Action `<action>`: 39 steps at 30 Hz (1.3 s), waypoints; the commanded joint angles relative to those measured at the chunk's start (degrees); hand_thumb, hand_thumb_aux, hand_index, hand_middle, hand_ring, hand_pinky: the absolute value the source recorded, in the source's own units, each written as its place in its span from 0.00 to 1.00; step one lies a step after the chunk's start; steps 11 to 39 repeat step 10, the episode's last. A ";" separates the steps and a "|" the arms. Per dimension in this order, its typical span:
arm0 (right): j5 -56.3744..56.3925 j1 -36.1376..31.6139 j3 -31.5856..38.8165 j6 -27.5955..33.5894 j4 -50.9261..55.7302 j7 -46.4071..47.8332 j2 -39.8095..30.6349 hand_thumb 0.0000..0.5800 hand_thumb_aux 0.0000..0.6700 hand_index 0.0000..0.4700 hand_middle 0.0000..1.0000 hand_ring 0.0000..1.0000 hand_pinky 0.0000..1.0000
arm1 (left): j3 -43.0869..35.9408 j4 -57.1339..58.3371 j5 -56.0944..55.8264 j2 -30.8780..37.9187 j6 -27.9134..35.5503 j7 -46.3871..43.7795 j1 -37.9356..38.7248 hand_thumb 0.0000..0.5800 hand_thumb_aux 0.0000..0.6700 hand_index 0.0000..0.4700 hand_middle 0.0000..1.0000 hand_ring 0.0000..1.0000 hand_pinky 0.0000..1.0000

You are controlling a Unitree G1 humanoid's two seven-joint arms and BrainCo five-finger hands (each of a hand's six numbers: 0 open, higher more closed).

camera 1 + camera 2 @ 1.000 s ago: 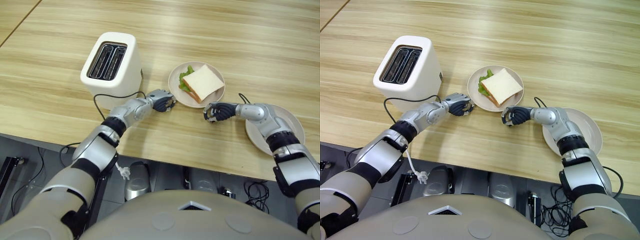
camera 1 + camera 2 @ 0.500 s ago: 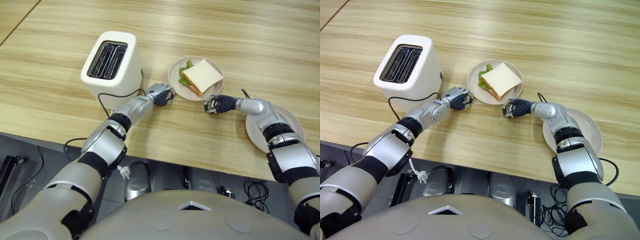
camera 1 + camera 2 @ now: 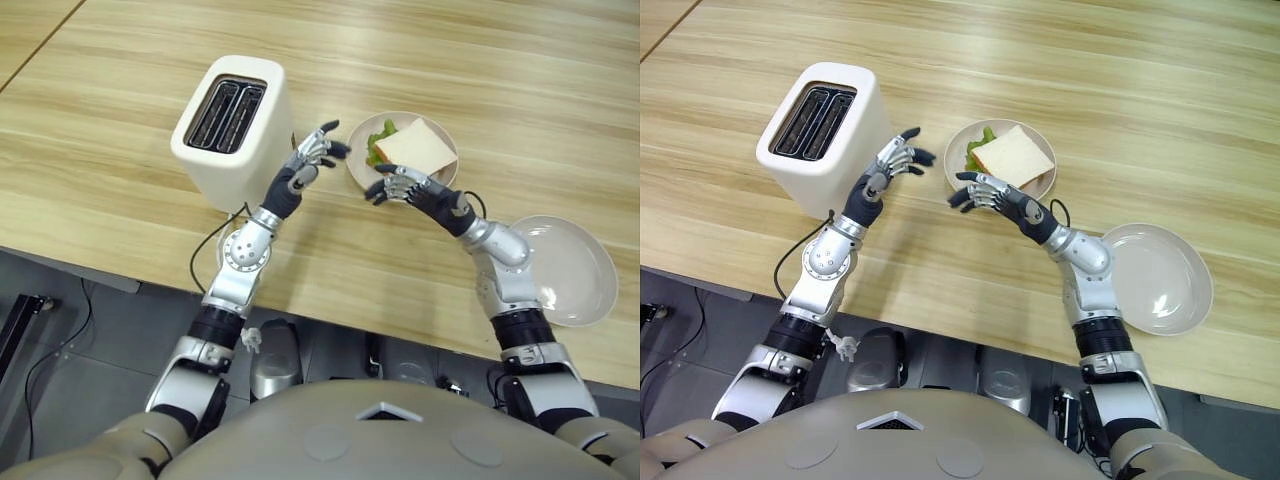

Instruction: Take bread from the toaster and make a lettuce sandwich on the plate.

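A white toaster (image 3: 235, 130) with two empty slots stands at the left of the wooden table. Right of it a beige plate (image 3: 358, 172) carries a sandwich: a bread slice (image 3: 418, 148) on top, green lettuce (image 3: 379, 137) poking out at its left. My left hand (image 3: 311, 159) is raised between toaster and plate, fingers spread, holding nothing. My right hand (image 3: 400, 184) hovers at the plate's near rim, fingers also spread and empty.
A second, empty beige plate (image 3: 565, 270) lies at the right near the table's front edge. The toaster's white cord (image 3: 216, 240) runs over the front edge. Bare wood stretches behind the plates and the toaster.
Both hands have lifted off the table and gone from curled to spread. The forearms now point up and inward, the hands closer to the sandwich plate.
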 commanded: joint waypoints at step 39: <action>-8.17 -6.96 -12.16 -15.91 8.38 -24.60 11.50 0.00 0.00 0.00 0.00 0.00 0.00 | 5.33 -0.71 -0.33 -5.97 -0.47 2.85 0.98 0.00 0.00 0.00 0.00 0.00 0.00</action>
